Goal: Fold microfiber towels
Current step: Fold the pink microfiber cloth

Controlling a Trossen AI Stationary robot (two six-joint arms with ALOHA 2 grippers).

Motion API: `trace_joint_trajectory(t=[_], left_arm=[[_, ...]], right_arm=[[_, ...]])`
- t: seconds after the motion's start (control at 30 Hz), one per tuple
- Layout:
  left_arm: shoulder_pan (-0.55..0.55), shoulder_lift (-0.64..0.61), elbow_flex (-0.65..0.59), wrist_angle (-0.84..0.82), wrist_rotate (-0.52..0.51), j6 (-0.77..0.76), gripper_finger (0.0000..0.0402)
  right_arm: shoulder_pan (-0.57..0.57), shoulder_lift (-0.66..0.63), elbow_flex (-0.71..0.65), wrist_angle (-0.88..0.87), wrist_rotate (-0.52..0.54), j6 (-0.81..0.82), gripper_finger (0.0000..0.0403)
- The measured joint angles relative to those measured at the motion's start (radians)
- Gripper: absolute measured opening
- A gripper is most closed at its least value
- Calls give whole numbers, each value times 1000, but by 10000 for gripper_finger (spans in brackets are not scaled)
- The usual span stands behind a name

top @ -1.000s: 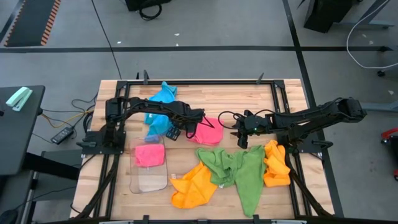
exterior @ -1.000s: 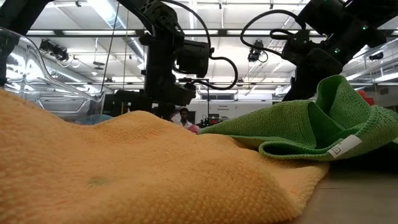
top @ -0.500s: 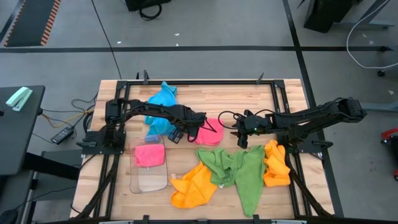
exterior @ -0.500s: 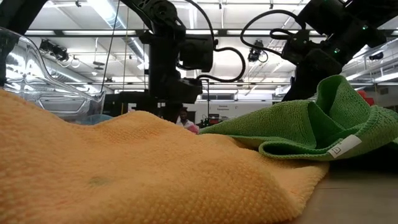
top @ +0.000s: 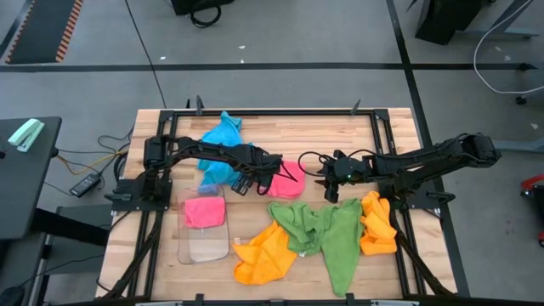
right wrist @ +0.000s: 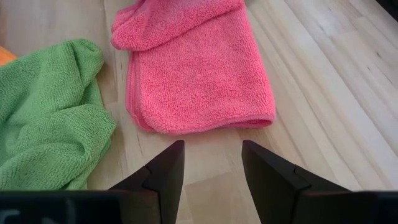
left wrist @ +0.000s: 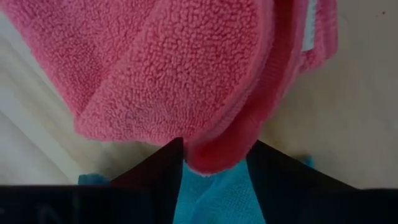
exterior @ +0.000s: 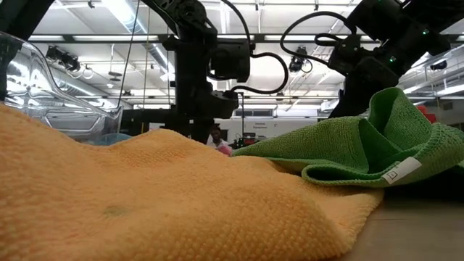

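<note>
Two grippers flanked pink towel (top: pixel 287 178): left gripper (left wrist: pixel 214 167) was closing on its folded edge; right gripper (right wrist: pixel 212 163) hovered open, empty, nearby.

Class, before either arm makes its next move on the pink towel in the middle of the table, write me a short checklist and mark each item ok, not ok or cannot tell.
1. Left tool has the pink towel edge between its fingers: ok.
2. Left tool fully closed on it: not ok.
3. Right tool open and empty, over bare wood just short of the towel: ok.
4. Pink towel lies apart from the green towel: ok.
5. Blue towel clear of the left tool's grip: not ok, it lies right under the fingers.
</note>
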Motion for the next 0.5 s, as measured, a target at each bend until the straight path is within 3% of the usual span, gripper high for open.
trace_joint_trajectory(t=[0.5], left_arm=[[-29,0,0,6,1,26,83]], right_arm=[[0,0,0,0,0,0,170]])
